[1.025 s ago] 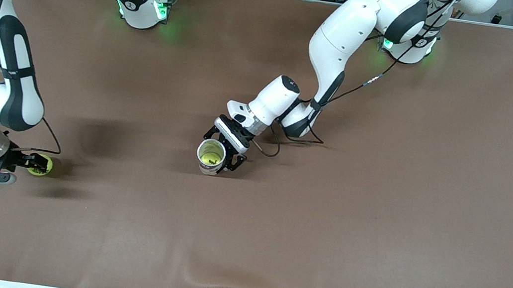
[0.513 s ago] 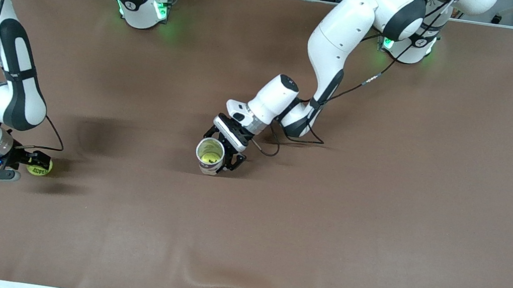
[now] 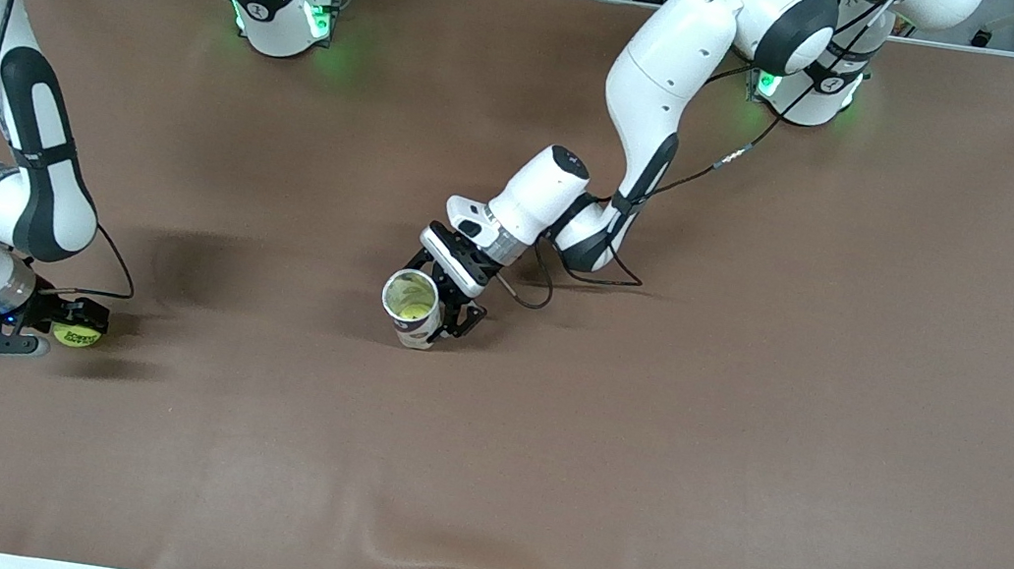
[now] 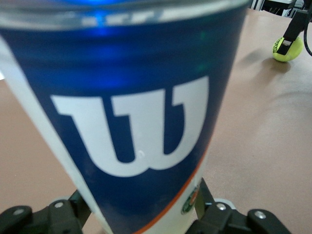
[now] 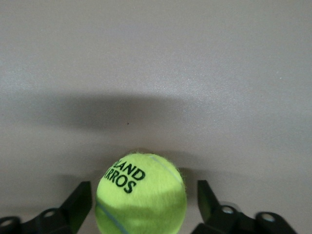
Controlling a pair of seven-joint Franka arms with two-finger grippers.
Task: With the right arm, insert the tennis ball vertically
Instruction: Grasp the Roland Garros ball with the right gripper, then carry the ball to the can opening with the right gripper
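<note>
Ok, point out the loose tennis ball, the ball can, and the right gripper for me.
tennis ball point(image 5: 141, 195), right wrist view, on its felt below the black lettering.
ball can point(image 3: 412, 297), front view, inside its open mouth.
right gripper point(image 3: 69, 332), front view, midway between its fingertips, at the ball.

The can point(image 4: 141, 112) fills the left wrist view, blurred, perhaps hiding the left pincer's tips.

left pincer point(image 3: 440, 300) clamped; right pincer point(image 3: 69, 332) low, gaping
</note>
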